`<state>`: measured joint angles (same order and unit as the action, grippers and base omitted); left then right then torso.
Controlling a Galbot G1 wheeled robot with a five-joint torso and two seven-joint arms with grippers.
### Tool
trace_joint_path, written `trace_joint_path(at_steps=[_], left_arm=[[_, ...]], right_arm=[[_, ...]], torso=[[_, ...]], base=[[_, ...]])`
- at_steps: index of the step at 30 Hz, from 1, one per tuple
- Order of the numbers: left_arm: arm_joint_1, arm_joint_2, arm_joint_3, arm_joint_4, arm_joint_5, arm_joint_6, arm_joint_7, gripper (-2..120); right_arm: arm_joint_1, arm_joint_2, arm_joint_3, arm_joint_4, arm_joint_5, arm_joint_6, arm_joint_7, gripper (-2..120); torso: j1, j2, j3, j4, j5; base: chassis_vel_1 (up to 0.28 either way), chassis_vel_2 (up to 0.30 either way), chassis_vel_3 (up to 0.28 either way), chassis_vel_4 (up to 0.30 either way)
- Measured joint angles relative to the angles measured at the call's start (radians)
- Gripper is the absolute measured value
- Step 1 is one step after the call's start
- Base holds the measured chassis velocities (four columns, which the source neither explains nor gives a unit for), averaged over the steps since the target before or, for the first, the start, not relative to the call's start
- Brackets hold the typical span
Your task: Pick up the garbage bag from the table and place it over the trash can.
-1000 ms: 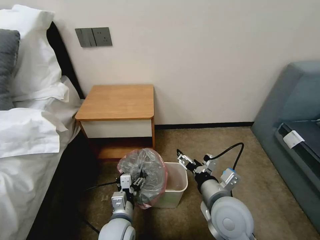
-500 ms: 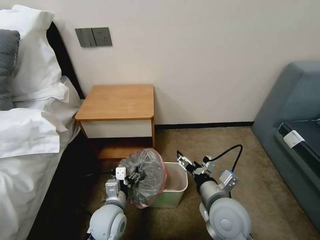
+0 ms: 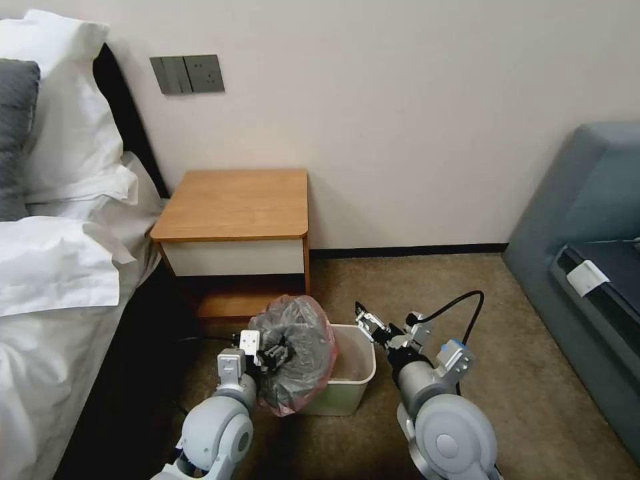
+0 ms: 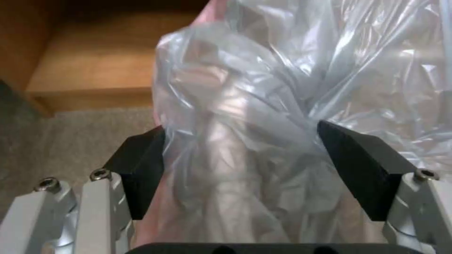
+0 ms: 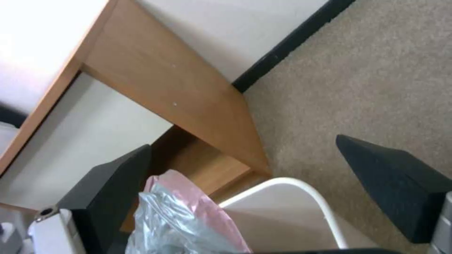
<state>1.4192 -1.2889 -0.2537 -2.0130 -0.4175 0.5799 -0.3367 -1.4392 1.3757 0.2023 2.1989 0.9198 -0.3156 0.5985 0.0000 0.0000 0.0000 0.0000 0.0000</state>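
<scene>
Head view is showing me the left gripper [image 3: 277,352] pushed into the crinkled grey garbage bag [image 3: 301,347], which is bunched up over the left side of the trash can [image 3: 353,383] and spilling down its outer wall, pink rim showing along the top and bottom edges. The bin is sitting on the carpet [image 3: 427,280] just in front of the table [image 3: 233,203], whose orange-brown top is carrying nothing. The right gripper [image 3: 368,323] is hovering just beside the bin's right rim, pointing toward the bag, apart from both. A bed [image 3: 60,267] is lying to the left and a grey sofa [image 3: 587,220] to the right. Left wrist view is giving me the jaws close up: the two black pads are standing spread with a thick fold of the bag's film [image 4: 263,116] running between them and touching both inner faces, so I am reading them as loosely around the plastic, not pressed together. The table's low shelf [image 4: 94,70] is showing behind. Right wrist view is showing the right jaws spread wide with nothing between them, the bag's pink rim [image 5: 188,201] and the bin's white rolled rim [image 5: 301,197] lying beyond them, under the table's edge [image 5: 165,88].
</scene>
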Motion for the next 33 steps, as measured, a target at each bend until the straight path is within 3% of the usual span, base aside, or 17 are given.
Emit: trace_joint_path(at_steps=[8, 25, 28, 31, 32, 33], left_arm=[[-0.004, -0.002, 0.010, 0.009, -0.006, 0.011, -0.015, 77], [-0.010, -0.016, 0.012, 0.011, -0.040, 0.061, -0.041, 17], [-0.005, -0.020, 0.011, 0.011, -0.044, 0.045, -0.041, 11], [0.020, -0.031, 0.007, 0.013, -0.044, -0.045, -0.022, 7], [0.020, -0.031, 0.007, 0.013, -0.044, -0.045, -0.022, 7], [0.035, -0.035, 0.006, 0.014, -0.035, -0.109, -0.010, 7]], right_arm=[[-0.007, 0.007, 0.002, -0.014, -0.015, 0.009, -0.009, 100], [-0.008, 0.017, -0.005, -0.038, -0.051, 0.022, -0.024, 100], [-0.008, 0.016, -0.004, -0.040, -0.059, 0.026, -0.042, 100], [-0.022, 0.005, -0.003, -0.026, -0.113, 0.033, -0.124, 100], [-0.022, 0.005, -0.003, -0.026, -0.113, 0.033, -0.124, 100], [-0.031, -0.002, -0.003, -0.015, -0.148, 0.034, -0.171, 100]], torso=[[0.000, 0.000, 0.000, -0.0001, 0.0000], [0.000, 0.000, 0.000, 0.0000, 0.0001], [0.000, 0.000, 0.000, 0.0000, 0.0000], [0.000, 0.000, 0.000, -0.0001, -0.0003], [0.000, 0.000, 0.000, -0.0001, -0.0003], [0.000, 0.000, 0.000, -0.0003, -0.0007]], base=[[0.000, 0.000, 0.000, 0.000], [0.000, 0.000, 0.000, 0.000], [0.000, 0.000, 0.000, 0.000], [0.000, 0.000, 0.000, 0.000], [0.000, 0.000, 0.000, 0.000], [0.000, 0.000, 0.000, 0.000]])
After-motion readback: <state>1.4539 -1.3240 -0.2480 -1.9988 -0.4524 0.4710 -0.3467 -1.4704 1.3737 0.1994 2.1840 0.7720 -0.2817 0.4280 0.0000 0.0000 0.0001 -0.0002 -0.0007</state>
